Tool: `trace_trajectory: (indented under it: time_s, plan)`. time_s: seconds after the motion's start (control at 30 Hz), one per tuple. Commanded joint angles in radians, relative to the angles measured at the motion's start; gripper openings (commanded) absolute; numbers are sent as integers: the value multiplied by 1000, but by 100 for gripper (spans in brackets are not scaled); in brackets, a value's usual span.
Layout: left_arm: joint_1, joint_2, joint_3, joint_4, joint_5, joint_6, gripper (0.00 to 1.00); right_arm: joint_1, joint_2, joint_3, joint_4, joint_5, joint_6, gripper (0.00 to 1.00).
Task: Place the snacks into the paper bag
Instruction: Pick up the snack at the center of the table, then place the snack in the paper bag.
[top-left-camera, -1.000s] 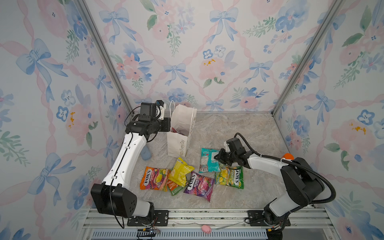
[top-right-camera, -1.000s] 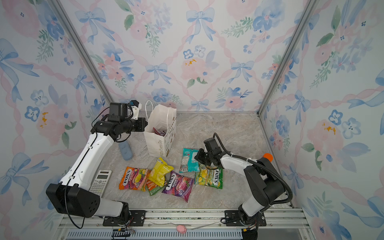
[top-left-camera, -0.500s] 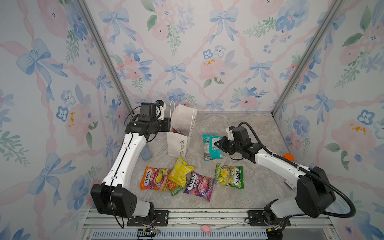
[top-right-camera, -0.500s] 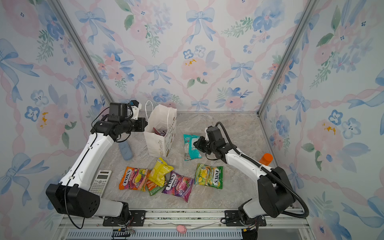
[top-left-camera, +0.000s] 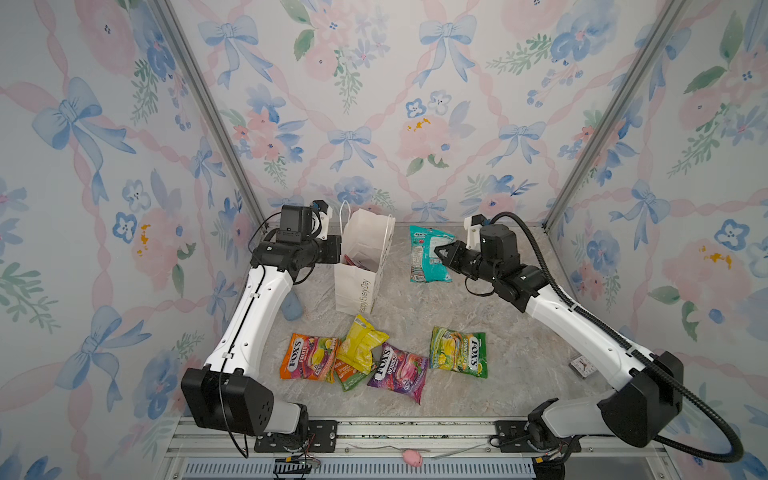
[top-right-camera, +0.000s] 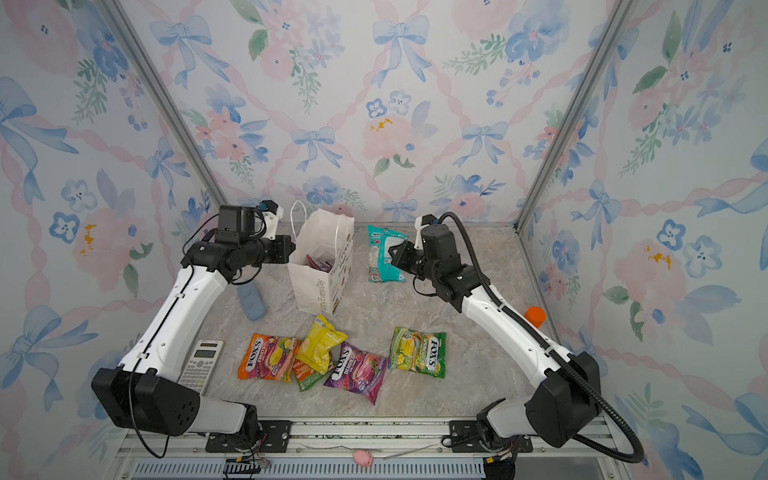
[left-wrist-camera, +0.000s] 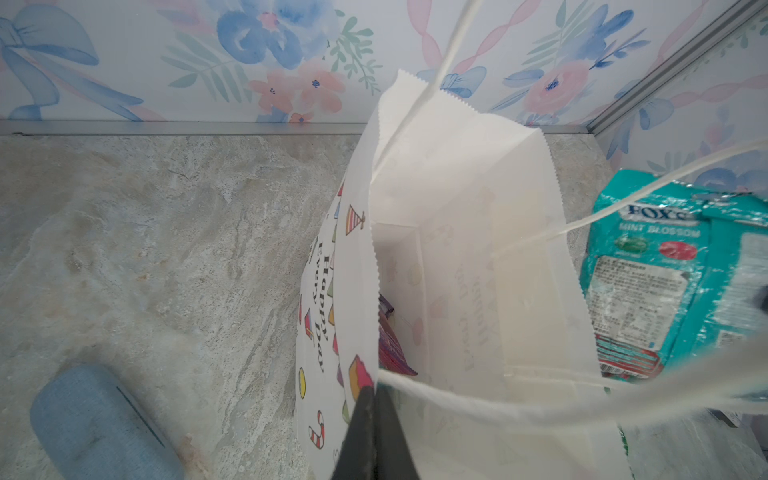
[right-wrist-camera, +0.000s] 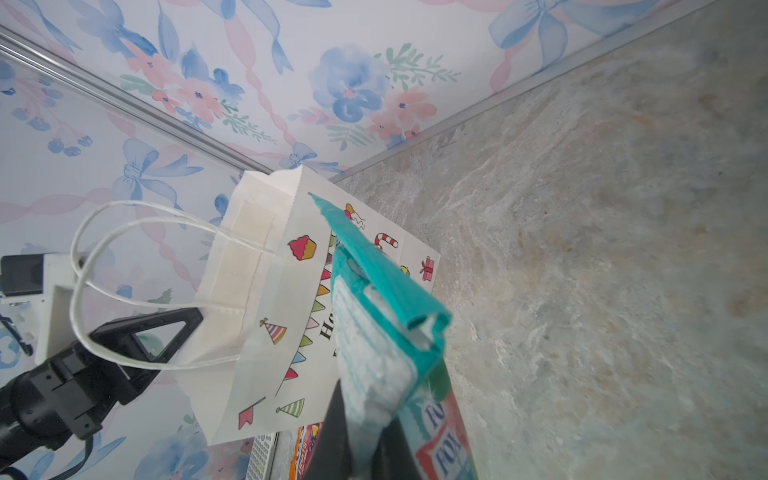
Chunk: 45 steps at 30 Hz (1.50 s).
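Inside paper bag (top-left-camera: 361, 266), purple packet (left-wrist-camera: 390, 345) sitting mostly hidden by wall. Bag rim being pinched by left gripper (left-wrist-camera: 371, 395), jaws closed on paper. Beside bag, right gripper (top-left-camera: 439, 251) clamping teal packet (top-left-camera: 424, 266) in air. In front, loose snacks (top-left-camera: 399, 370) lying overlapped; calculator (top-right-camera: 201, 365) lying beside left arm.

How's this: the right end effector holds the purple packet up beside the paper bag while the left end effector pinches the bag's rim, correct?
Not quite. The right end effector holds the teal packet, as both top views show; the purple packet lies on the table. The rest is right: it is up beside the paper bag, and the left end effector pinches the bag's rim.
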<state>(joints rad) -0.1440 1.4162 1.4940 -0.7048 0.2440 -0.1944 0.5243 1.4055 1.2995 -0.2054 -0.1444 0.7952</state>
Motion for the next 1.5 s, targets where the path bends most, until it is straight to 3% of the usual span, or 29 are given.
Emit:
trace_trajectory:
  time_s: [0.0, 0.6, 1.07, 1.47]
  plan:
    - [-1, -40, -4, 27, 19, 2, 0, -9, 24, 111, -26, 40, -81, 0]
    - [-3, -43, -7, 28, 21, 3, 0, 28, 305, 702, -164, 135, -312, 0]
    - [-6, -46, -6, 27, 25, 1, 0, 130, 701, 1409, -389, 247, -458, 0]
    - [-8, -51, -6, 29, 26, 1, 0, 230, 749, 1419, -352, 253, -428, 0]
